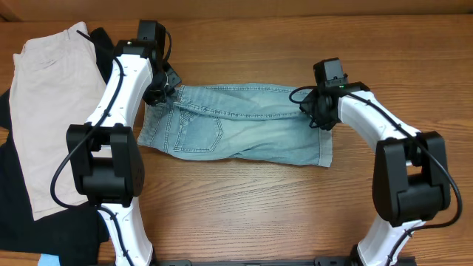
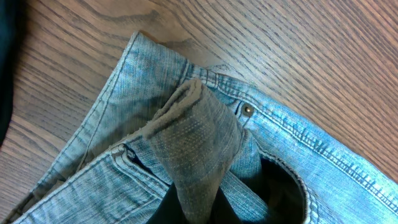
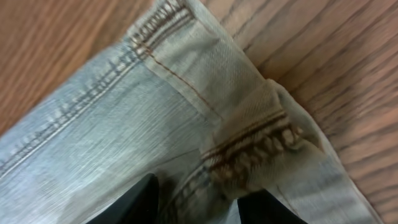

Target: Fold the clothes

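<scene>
The clothes, light-blue denim shorts [image 1: 236, 122], lie folded lengthwise across the middle of the table. My left gripper [image 1: 159, 94] is at their waistband end on the left. In the left wrist view it [image 2: 199, 214] is shut on a raised fold of the waistband [image 2: 193, 143], beside a rivet [image 2: 247, 111]. My right gripper [image 1: 314, 114] is over the cuffed hem end on the right. In the right wrist view its fingers [image 3: 134, 202] stand apart, with the bunched cuff seam [image 3: 249, 155] lying between them; the gripper [image 3: 199, 202] is open.
Beige shorts [image 1: 48, 111] lie flat at the far left on top of a black garment [image 1: 15, 199]. Bare wooden table [image 1: 259, 207] surrounds the denim in front and behind. Both arm bases stand at the front edge.
</scene>
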Available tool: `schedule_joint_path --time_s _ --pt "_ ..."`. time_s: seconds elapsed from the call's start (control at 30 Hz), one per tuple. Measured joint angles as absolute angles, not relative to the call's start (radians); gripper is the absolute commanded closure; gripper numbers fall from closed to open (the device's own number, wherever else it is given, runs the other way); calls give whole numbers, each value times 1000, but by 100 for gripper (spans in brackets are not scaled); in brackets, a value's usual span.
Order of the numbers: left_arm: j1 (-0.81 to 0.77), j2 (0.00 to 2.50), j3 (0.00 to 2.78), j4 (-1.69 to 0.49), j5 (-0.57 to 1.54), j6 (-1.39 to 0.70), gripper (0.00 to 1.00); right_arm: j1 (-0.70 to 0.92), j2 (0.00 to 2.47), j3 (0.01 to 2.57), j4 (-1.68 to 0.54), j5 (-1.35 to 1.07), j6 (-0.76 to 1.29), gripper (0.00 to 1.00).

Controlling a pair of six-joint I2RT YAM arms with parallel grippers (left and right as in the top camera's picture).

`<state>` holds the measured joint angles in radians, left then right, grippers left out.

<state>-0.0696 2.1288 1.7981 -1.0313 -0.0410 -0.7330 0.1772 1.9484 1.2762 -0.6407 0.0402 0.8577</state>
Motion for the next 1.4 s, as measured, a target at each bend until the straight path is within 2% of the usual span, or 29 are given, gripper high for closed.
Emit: schedule_joint_path --time_s 0.1,0.13,0.27,0.67,1.1,1.4 --pt "-70 2129 1798 -1031 -41 -733 96 177 1956 1273 -624 36 859 94" --pt "-70 2129 1798 -1029 -41 -733 95 178 1956 1273 -623 34 852 96" --pt "-69 2129 1806 -1026 -41 -722 96 177 1956 1273 -625 31 850 96" --pt "-69 2129 2047 -1198 -30 -677 96 162 1858 1304 -747 -13 746 96" --pt "-63 2129 2050 -1208 -68 -676 96 157 1781 1313 -732 -30 699 96" --pt "-63 2129 2050 -1211 -79 -673 96 157 1580 1335 -804 -46 687 96"
